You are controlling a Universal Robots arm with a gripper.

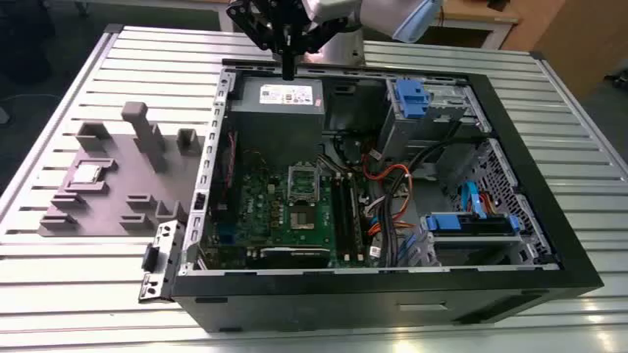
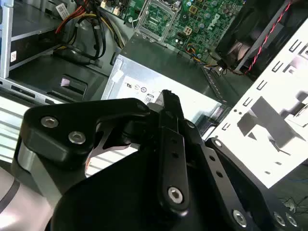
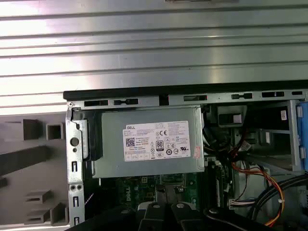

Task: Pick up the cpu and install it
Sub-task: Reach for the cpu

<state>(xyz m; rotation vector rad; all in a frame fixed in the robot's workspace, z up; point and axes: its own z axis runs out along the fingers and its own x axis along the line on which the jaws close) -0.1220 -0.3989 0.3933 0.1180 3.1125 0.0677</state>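
While the gripper (image 1: 288, 73), pinched together & empty, hangs at top centre, the cpu (image 1: 88, 173) lies mid-left on the grey tray (image 1: 113, 190). Prob. light, rigid, delicate underneath; grip opposite edges.

cpu (image 1: 88, 173): sitting on the holder tray (image 1: 98, 209), outside the PC case (image 1: 393, 309), exterior view's left
power supply (image 1: 278, 94): inside the case, far corner
motherboard (image 1: 260, 209): inside the case too, on its floor

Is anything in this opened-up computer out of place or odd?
Nothing looks broken or spilled. One oddity: the small silvery square chip lies outside the black computer case, on the grey moulded tray beside it.
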